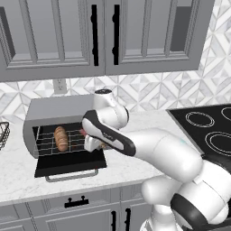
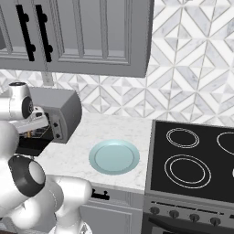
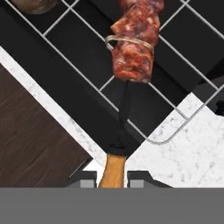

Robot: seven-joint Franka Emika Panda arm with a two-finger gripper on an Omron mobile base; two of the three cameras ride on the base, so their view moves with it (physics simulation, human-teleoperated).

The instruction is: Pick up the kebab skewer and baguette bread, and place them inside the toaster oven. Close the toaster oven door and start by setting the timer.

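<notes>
The toaster oven (image 1: 49, 110) stands on the counter at the left with its door (image 1: 67, 165) dropped open. The baguette bread (image 1: 61, 138) lies on the left part of the wire rack (image 1: 45, 143). My gripper (image 1: 92, 145) reaches into the right side of the oven mouth. In the hand view my gripper (image 3: 112, 180) is shut on the wooden handle of the kebab skewer (image 3: 133, 43), whose reddish meat chunks lie over the wire rack (image 3: 162, 142). One end of the baguette bread (image 3: 33, 3) shows at the top left corner. My arm hides the knob panel in the left base view.
A pale blue plate (image 2: 114, 156) sits on the marble counter between the toaster oven (image 2: 61, 109) and the black stovetop (image 2: 192, 155). A wire basket (image 1: 2, 133) stands at the far left. Grey wall cabinets (image 1: 90, 36) hang above the oven.
</notes>
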